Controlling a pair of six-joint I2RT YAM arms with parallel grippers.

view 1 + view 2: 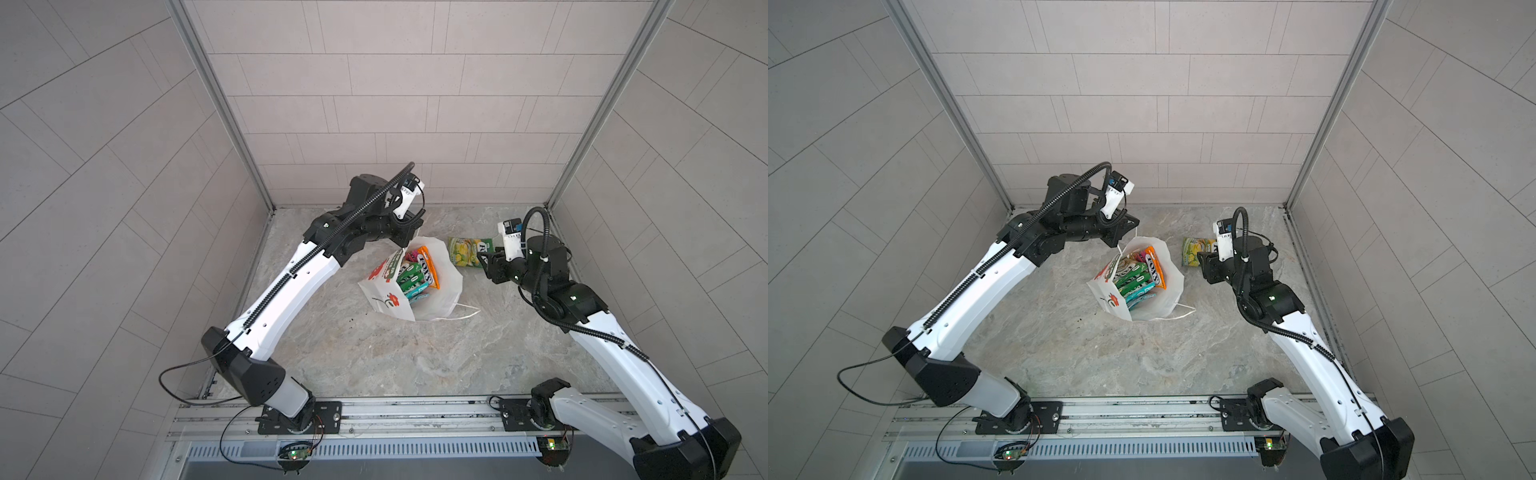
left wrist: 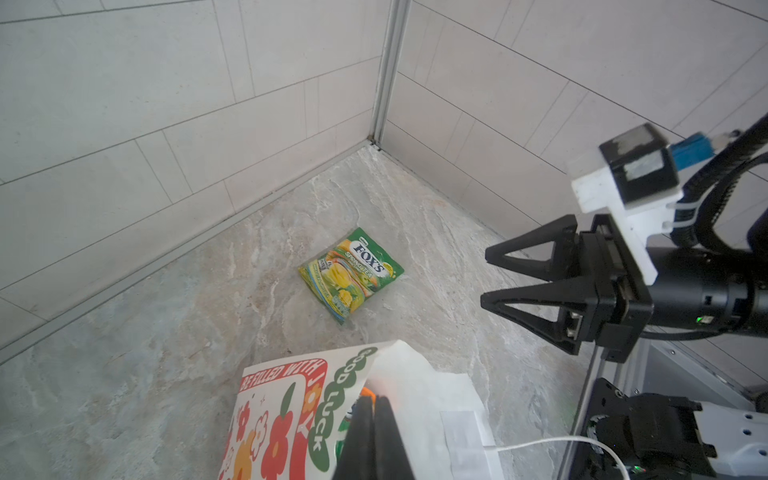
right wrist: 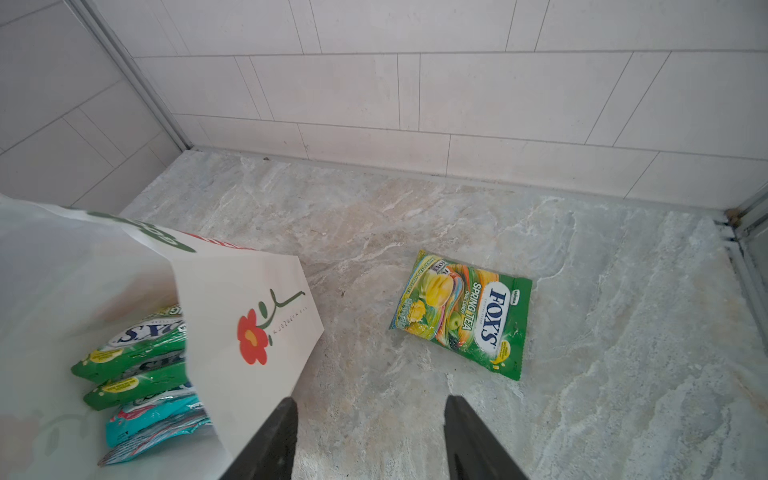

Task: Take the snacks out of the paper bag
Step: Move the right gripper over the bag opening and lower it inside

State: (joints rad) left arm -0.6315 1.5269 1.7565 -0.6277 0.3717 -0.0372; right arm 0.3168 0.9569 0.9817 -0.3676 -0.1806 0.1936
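Glossy snacks (image 1: 417,272), likely light and slippery, five in paper bag (image 1: 446,282), one green packet (image 3: 461,316) on table (image 1: 374,353): pinch a seam edge; left gripper (image 2: 373,405) clamps bag rim, right gripper (image 3: 370,401) parted, empty.

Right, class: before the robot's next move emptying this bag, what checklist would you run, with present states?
1. Left fingers shut on the rim of the tall white paper gift bag: ok.
2. Bag mouth open, contents visible: ok.
3. Right fingers open and empty: ok.
4. Flat glossy green-yellow candy packet lying clear of the bag on the grey marble-look table: ok.
5. Bag emptied: not ok; an orange packet, two green packets and two teal packets are inside.
6. Anything hidden beneath those: cannot tell.
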